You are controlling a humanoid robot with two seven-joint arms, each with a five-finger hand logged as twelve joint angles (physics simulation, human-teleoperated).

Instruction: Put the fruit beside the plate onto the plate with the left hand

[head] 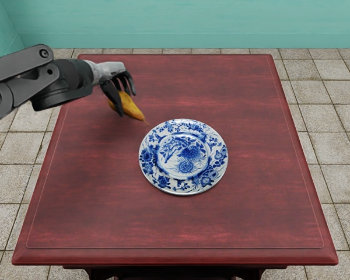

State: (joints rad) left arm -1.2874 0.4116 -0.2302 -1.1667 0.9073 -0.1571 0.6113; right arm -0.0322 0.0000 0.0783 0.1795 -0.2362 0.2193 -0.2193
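The fruit [130, 108] is held behind-left of the plate [154, 175] on the table [268, 146].

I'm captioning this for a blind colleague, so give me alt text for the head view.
The robot's left hand has its dark fingers closed around a yellow-orange fruit just off the upper-left rim of a blue-and-white plate, not yet on it. The plate sits mid-table on a dark red wooden table over a tiled floor.

One fruit [132, 108], one plate [183, 156], one table [163, 224], one hand [118, 85].
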